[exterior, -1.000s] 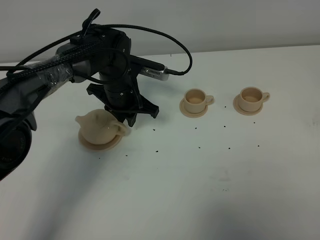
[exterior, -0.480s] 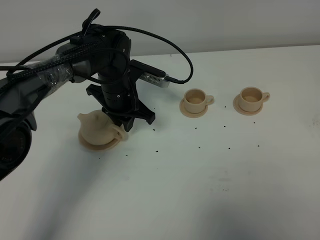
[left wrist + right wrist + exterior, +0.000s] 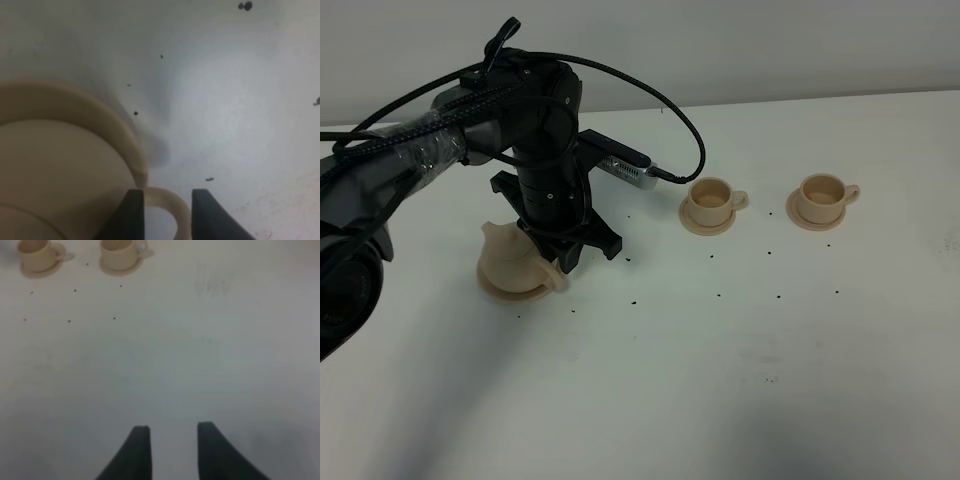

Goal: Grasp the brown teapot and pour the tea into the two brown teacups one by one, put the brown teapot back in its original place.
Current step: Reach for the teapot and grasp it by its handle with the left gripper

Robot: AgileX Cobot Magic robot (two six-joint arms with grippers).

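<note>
- currently, left end effector [image 3: 167,202]: jaws open around the loop handle [image 3: 172,205] of the brown teapot [image 3: 510,260].
- brown teapot: at its wide saucer [image 3: 505,293], on the left of the tabletop [image 3: 720,350]; resting.
- left teacup [image 3: 710,200], right teacup [image 3: 823,193]: on small saucers, well apart from the pot; fill unclear.
- right end effector [image 3: 170,440]: jaws apart, empty.
- progress, judged: the grasp, both pours and the return seem left.

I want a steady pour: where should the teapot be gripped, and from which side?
Probably the loop handle, from above, on the side opposite the spout: it juts clear of the round teapot body and looks thin enough to pinch.
</note>
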